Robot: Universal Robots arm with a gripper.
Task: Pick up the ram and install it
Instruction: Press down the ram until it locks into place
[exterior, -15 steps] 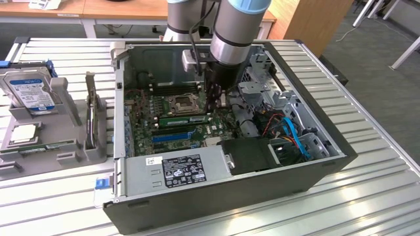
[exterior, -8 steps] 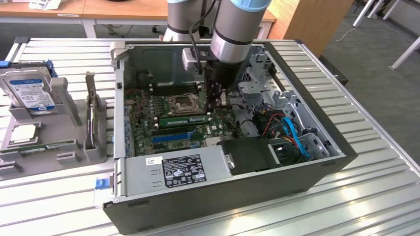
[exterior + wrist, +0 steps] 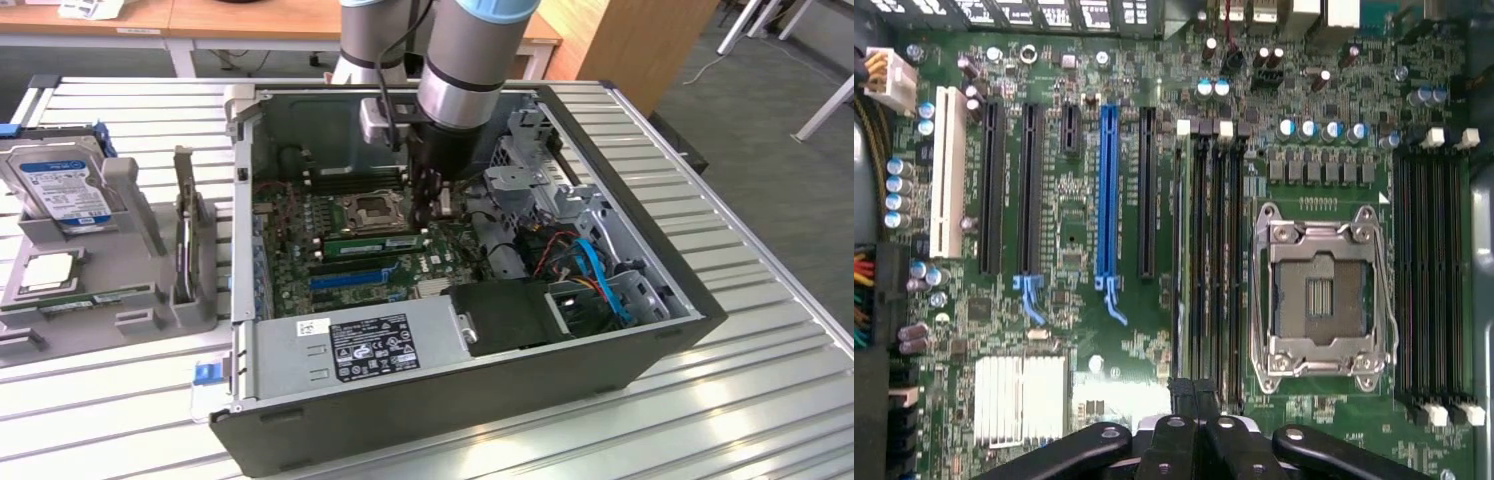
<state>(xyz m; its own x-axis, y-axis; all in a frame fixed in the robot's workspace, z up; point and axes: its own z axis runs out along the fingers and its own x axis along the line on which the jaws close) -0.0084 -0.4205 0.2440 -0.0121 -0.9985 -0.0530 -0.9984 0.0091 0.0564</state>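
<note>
The gripper [image 3: 1194,400] is squeezed tight with nothing in it, right above the motherboard [image 3: 1064,330] inside the computer case [image 3: 641,340]. The ram [image 3: 376,243] stands on its edge in a slot just beside the silver chip socket [image 3: 1319,300]. The gripper's tips hang close over that row of slots.

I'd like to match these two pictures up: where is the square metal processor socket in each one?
Exterior view: the processor socket sits near the middle of the green motherboard, inside the open case.
Wrist view: the processor socket lies between two banks of black memory slots.
Shared landmark: the blue expansion slot, a few slots away from the socket in both.
</note>
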